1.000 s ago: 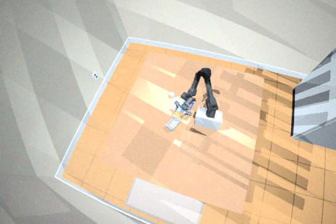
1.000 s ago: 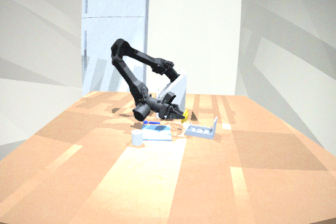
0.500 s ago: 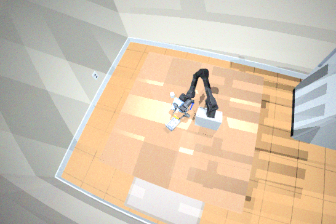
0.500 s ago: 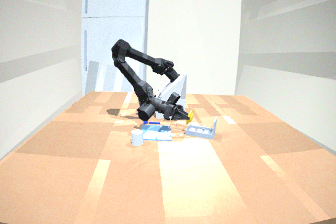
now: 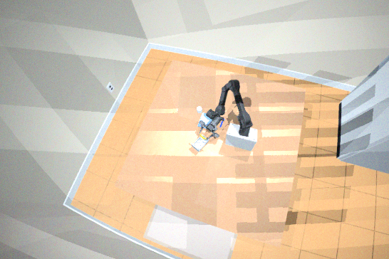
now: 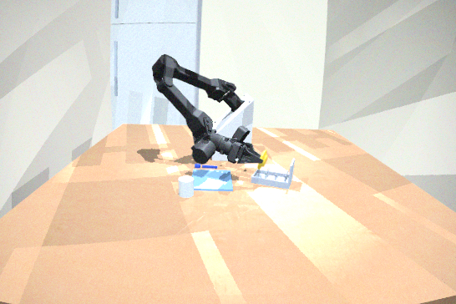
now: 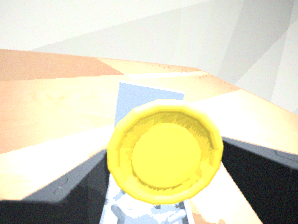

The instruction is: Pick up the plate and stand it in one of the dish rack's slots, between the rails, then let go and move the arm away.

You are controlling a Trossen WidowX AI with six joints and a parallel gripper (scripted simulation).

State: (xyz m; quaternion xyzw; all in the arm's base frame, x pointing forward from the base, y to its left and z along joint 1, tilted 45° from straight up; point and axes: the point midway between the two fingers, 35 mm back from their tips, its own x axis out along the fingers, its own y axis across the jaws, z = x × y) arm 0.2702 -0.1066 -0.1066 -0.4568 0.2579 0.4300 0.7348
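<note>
The yellow plate [image 5: 203,137] [image 6: 263,159] [image 7: 166,155] is held between the fingers of my gripper [image 5: 208,135] [image 7: 163,149], which is shut on its two sides. In the exterior view the plate stands steeply, nearly upright, above the near end of the dish rack. The pale blue-grey dish rack [image 5: 200,144] [image 6: 271,184] lies on the table, with low rails and a tall panel at its far end. In the wrist view the rack's tall panel [image 7: 145,95] shows behind the plate, and the plate hides part of the rack's slots.
A light blue flat board [image 5: 204,119] [image 6: 213,180] lies beside the rack, under the arm. A white cup [image 5: 199,109] [image 6: 185,187] stands by the board. A blue stick-like thing [image 5: 221,122] [image 6: 206,166] lies behind the board. A white box [image 5: 241,138] is at the arm's base.
</note>
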